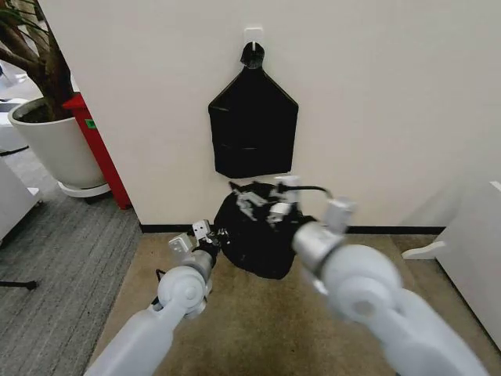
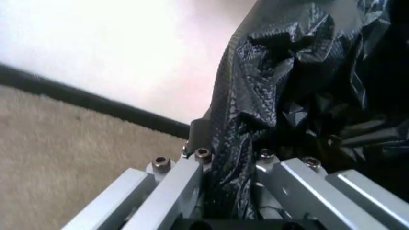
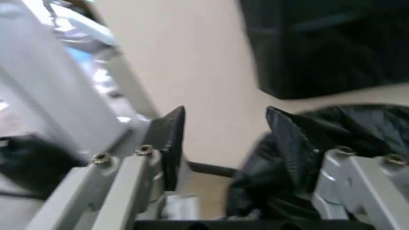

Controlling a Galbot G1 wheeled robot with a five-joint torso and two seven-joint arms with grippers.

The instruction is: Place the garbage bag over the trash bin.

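The garbage bag (image 1: 254, 235) is a crinkly black mound on the floor against the wall, and the trash bin is hidden. My left gripper (image 1: 218, 236) is at the bag's left side, shut on a fold of it. In the left wrist view the bag (image 2: 300, 96) runs down between the left gripper (image 2: 230, 148) fingers. My right gripper (image 1: 275, 202) is at the top of the mound. In the right wrist view the right gripper (image 3: 225, 117) stands open, with bag plastic (image 3: 357, 129) bunched beside one dark fingertip (image 3: 288, 139).
A flat black bundle of bags (image 1: 253, 129) hangs from a wall hook just above. A large white plant pot (image 1: 55, 145) and a red stand (image 1: 100, 149) are at the far left. White furniture (image 1: 477, 258) borders the right. Tan carpet (image 1: 258, 329) lies in front.
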